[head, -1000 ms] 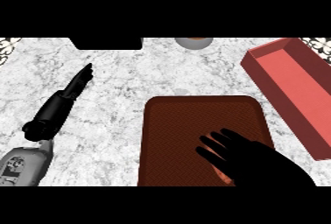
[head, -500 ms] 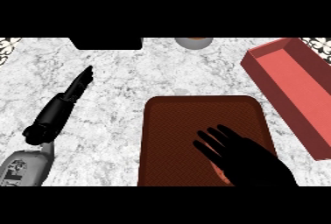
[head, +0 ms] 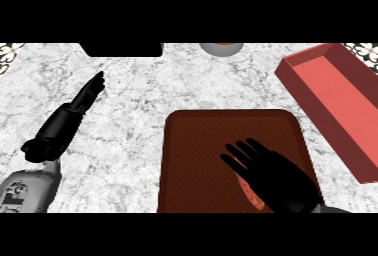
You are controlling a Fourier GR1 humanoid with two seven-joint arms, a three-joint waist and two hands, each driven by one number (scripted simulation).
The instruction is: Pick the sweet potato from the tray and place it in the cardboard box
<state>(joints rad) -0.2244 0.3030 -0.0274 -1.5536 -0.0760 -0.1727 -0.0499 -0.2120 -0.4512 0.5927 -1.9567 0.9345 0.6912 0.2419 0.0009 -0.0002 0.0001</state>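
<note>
A dark red-brown tray (head: 214, 140) lies on the marble counter, right of centre. My right hand (head: 269, 172) hovers over its lower right part, fingers spread and pointing up-left. Under that hand a thin orange sliver of the sweet potato (head: 251, 196) shows at the hand's lower left edge; the rest is hidden. The red open box (head: 343, 105) lies at the right, slanting toward the lower right. My left hand (head: 74, 112) rests on the counter at the left, fingers straight and pointing up-right, holding nothing.
A black object (head: 122, 49) sits at the counter's far edge, upper left. A grey round object with orange at its top stands at the far edge near the centre. Bare marble counter (head: 170, 85) lies between the tray and the far edge.
My right hand has slid a little left and up over the tray. The left hand and the box have not moved.
</note>
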